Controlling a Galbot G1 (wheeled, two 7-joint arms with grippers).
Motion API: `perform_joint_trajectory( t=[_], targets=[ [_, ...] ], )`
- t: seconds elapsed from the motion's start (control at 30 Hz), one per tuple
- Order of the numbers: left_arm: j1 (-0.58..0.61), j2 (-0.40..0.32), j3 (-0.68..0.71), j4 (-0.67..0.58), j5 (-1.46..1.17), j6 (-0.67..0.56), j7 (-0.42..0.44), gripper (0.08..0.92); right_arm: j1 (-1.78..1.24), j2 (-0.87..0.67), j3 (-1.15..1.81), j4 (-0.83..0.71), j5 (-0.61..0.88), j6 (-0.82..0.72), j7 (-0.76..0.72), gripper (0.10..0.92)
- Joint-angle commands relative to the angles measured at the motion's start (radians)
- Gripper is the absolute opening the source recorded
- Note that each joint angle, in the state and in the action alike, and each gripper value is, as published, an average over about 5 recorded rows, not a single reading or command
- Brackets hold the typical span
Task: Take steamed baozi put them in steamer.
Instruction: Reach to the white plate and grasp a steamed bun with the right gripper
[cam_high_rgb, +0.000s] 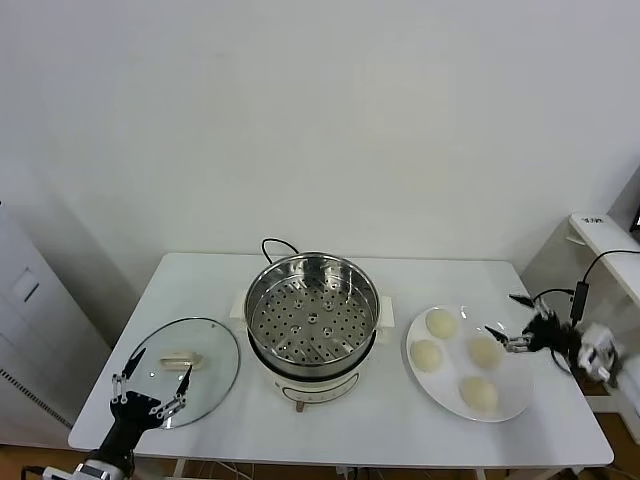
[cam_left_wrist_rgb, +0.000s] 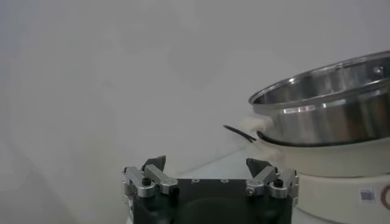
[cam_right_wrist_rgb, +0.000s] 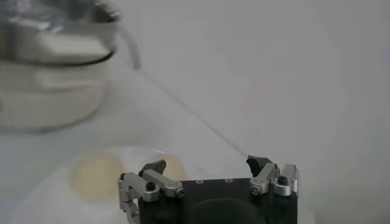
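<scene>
Lid (cam_high_rgb: 185, 368) left of steamer (cam_high_rgb: 312, 318)

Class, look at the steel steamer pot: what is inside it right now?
Inside the steamer only its perforated tray shows; no bun is on it. All four baozi sit on the white plate. Whatever lies beneath the tray is covered.

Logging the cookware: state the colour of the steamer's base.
The steamer sits on a white base, under its shiny steel pot; the head view shows it best.
</scene>
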Motion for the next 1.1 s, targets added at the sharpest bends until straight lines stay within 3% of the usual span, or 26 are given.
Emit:
perform_joint_trajectory(
  t=[0.03, 0.23, 0.6, 0.77, 1.1],
  targets=[
    [-0.016, 0.005, -0.002, -0.008, -0.002, 0.015, -0.002, 0.823, 0.739, -0.143, -0.759, -0.154, -0.224, 0.013, -0.308, 0.823],
    [-0.021, 0.018, -0.007, -0.009, -0.001, 0.026, -0.003, 0.823, 0.849, 0.011, -0.928, -0.291, -0.242, -0.002, -0.285, 0.823],
    [-0.028, 0.03, -0.01, 0.004, -0.001, 0.034, -0.005, 0.823, 0.819, 0.257, -0.968, -0.471, -0.321, 0.016, -0.173, 0.823],
    [-0.032, 0.039, -0.01, 0.011, -0.001, 0.034, -0.005, 0.823, 0.809, 0.303, -0.95, -0.514, -0.37, 0.02, -0.109, 0.823],
    [-0.053, 0.04, 0.009, 0.025, 0.014, 0.045, -0.006, 0.823, 0.79, 0.332, -0.961, -0.543, -0.353, 0.015, -0.114, 0.823]
  ],
)
